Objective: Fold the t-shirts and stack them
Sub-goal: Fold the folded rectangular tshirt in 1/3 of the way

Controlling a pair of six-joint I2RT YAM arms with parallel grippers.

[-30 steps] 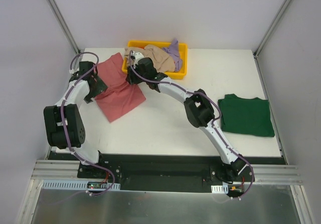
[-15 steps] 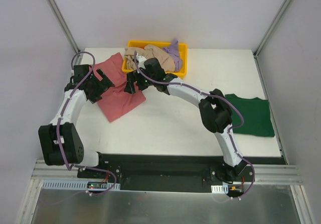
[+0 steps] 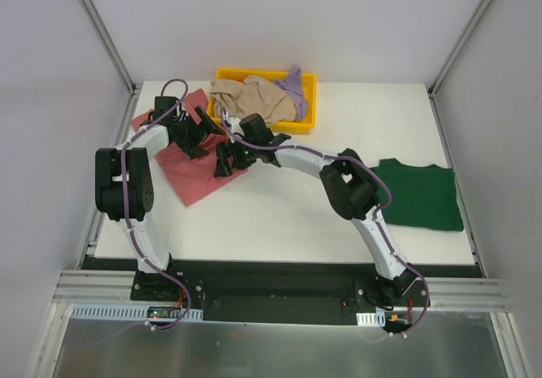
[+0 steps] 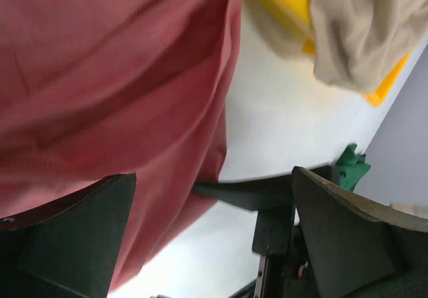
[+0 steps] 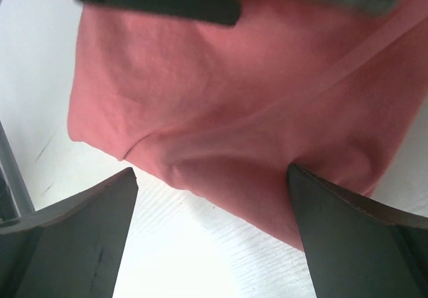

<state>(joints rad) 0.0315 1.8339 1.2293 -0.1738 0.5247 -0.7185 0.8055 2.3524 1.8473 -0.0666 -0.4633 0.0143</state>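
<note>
Plain dusty rose-red t-shirt (image 3: 196, 183); plain dark green t-shirt (image 3: 419, 196); plain beige t-shirt (image 3: 258, 98); plain lavender t-shirt (image 3: 294, 86). Bright yellow tray (image 3: 301, 126). White tabletop (image 3: 279, 217). Left arm (image 3: 141, 238) and right arm (image 3: 301, 157): white links, black joints.

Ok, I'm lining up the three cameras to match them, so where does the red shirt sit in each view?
Top view: the red shirt lies left of centre, spread on the white table.
Left wrist: it fills the upper left.
Right wrist: it fills the top and middle.
Shared landmark: the white table, bare beside the shirt's edge in every view.
</note>
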